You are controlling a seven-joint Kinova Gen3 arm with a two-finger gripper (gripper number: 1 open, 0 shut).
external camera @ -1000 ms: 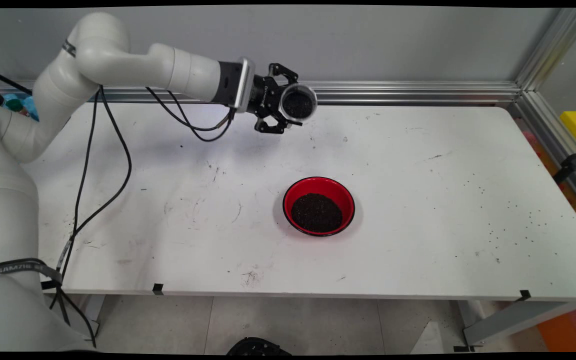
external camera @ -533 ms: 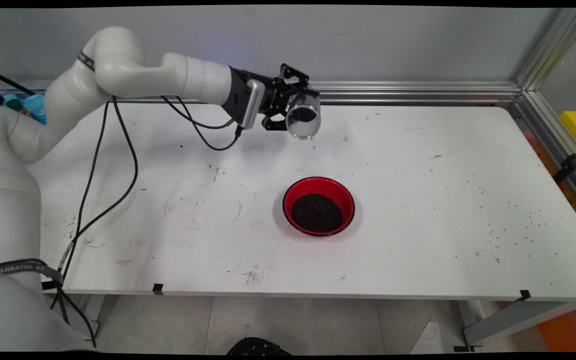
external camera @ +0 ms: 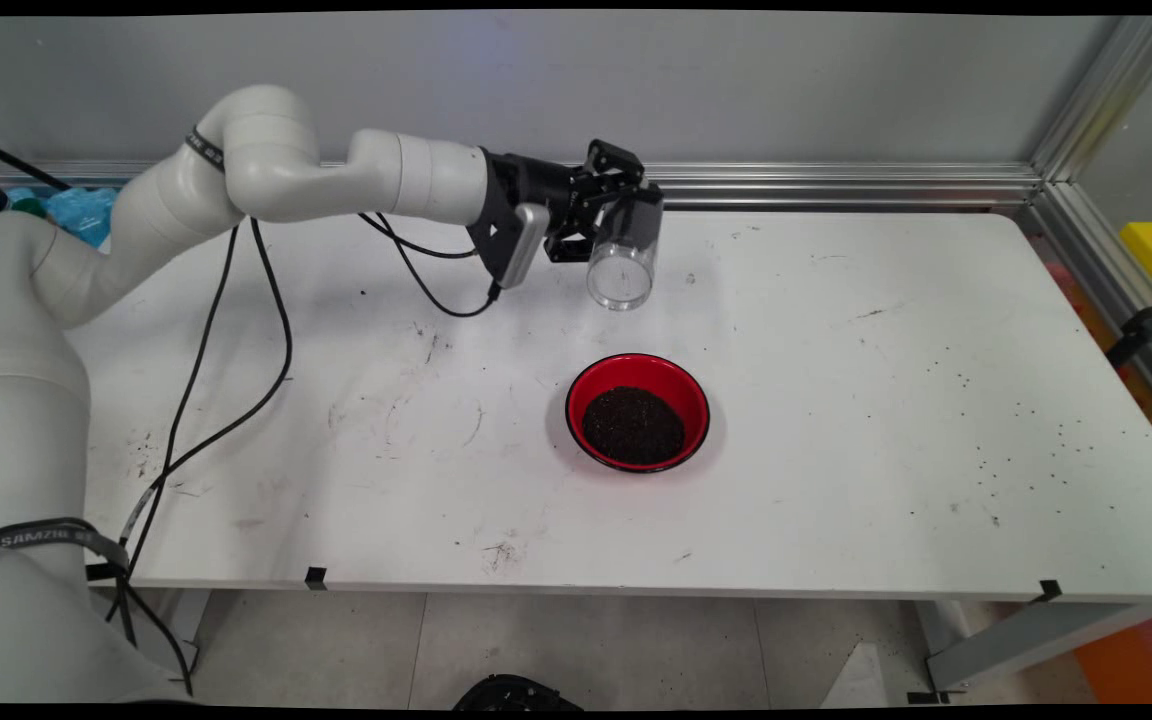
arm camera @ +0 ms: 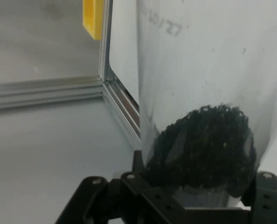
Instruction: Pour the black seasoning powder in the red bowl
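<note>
Above centre frame, the gripper (external camera: 608,212) has its fingers clamped on a clear cup (external camera: 624,262) of dark grains (arm camera: 201,147). A red bowl (external camera: 638,411) sits below on the surface (external camera: 886,420).

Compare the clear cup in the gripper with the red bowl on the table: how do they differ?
The clear cup is see-through and tall; the red bowl is opaque red, wide and shallow. The cup is held tilted above the table by the gripper; the bowl sits upright on it. Both hold dark granules.
</note>
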